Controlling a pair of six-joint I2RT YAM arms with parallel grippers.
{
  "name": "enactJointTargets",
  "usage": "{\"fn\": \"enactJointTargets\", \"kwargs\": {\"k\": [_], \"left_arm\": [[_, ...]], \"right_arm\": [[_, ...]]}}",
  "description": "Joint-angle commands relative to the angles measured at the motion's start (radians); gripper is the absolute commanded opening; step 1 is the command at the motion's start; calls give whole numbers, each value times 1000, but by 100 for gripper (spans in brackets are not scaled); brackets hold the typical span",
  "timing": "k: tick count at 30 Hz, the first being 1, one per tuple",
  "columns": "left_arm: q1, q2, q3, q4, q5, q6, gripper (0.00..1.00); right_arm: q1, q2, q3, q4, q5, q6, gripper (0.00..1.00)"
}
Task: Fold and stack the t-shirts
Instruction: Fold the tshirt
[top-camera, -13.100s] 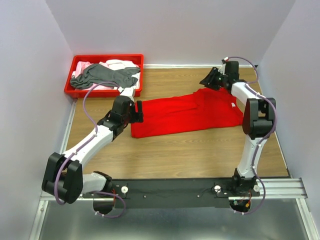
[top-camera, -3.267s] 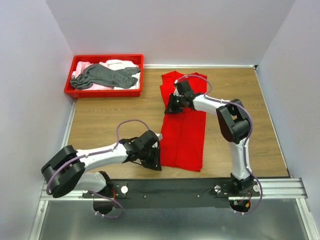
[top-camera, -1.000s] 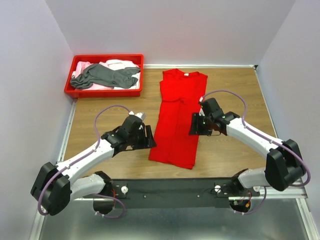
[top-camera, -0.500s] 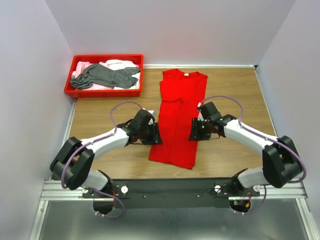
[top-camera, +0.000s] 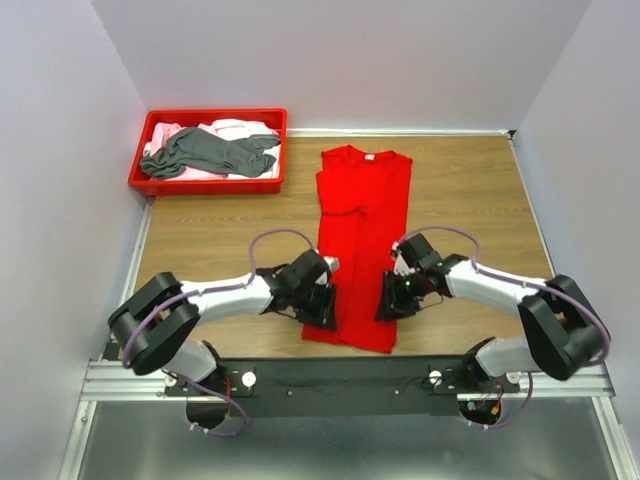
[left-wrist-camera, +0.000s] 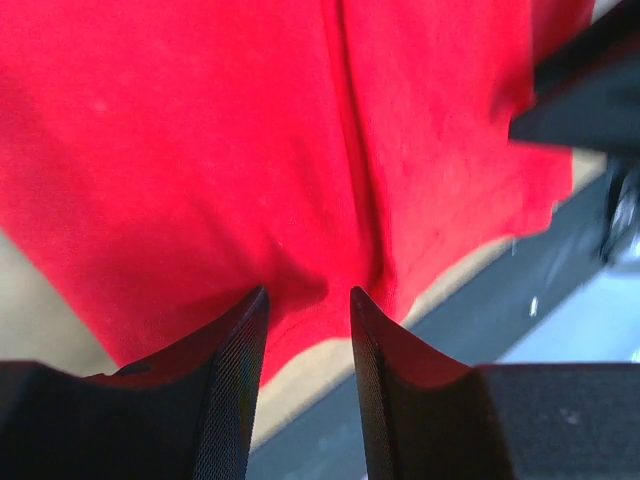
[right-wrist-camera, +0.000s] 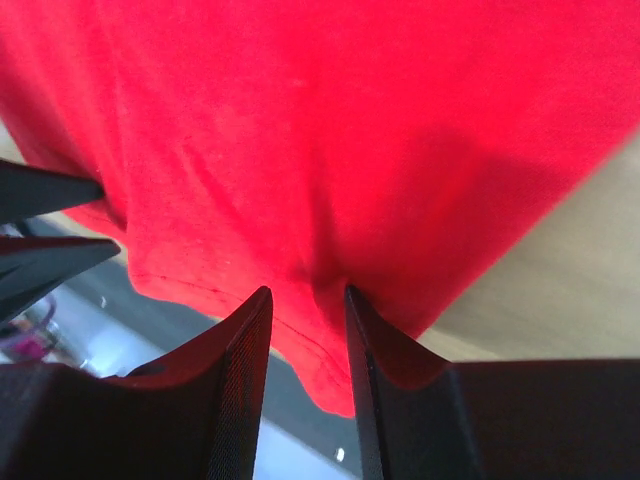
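Where the left fingers (left-wrist-camera: 235, 380) close to a narrow gap, a small pucker of the red t-shirt (left-wrist-camera: 200, 150) is pinched between them, close to the hem. The right fingers (right-wrist-camera: 245, 370) stand just as narrowly apart and grip a like pucker of the same cloth near its other lower corner.

Seen from above, both pairs of fingers sit at the lower end of the shirt, left (top-camera: 322, 305) and right (top-camera: 390, 300), with the two arms reaching in low from either side. The red t-shirt (top-camera: 360, 220) lies flat as a long, narrow strip down the middle of the frame, collar toward the top. A small white neck label (top-camera: 371, 155) shows at the collar, but any writing on it is too small to read.

In the upper left, a red tray (top-camera: 208, 184) holds a dark grey t-shirt (top-camera: 210, 150) draped over pale pink t-shirts (top-camera: 232, 127).

The desk (top-camera: 220, 230) is wood-grain brown, bordered by a black rail (top-camera: 340, 375) along its lower edge and enclosed by plain pale walls (top-camera: 340, 60).
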Motion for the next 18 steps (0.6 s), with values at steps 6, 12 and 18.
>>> {"fn": "enactJointTargets", "kwargs": {"k": [6, 12, 18], "left_arm": [[-195, -258, -190, -100, 122, -210, 47], [12, -325, -5, -134, 87, -142, 49], [350, -173, 247, -175, -62, 108, 55]], "right_arm": [[7, -265, -140, -247, -20, 84, 44], [6, -228, 105, -271, 58, 8, 49], [7, 11, 426, -174, 241, -190, 48]]}}
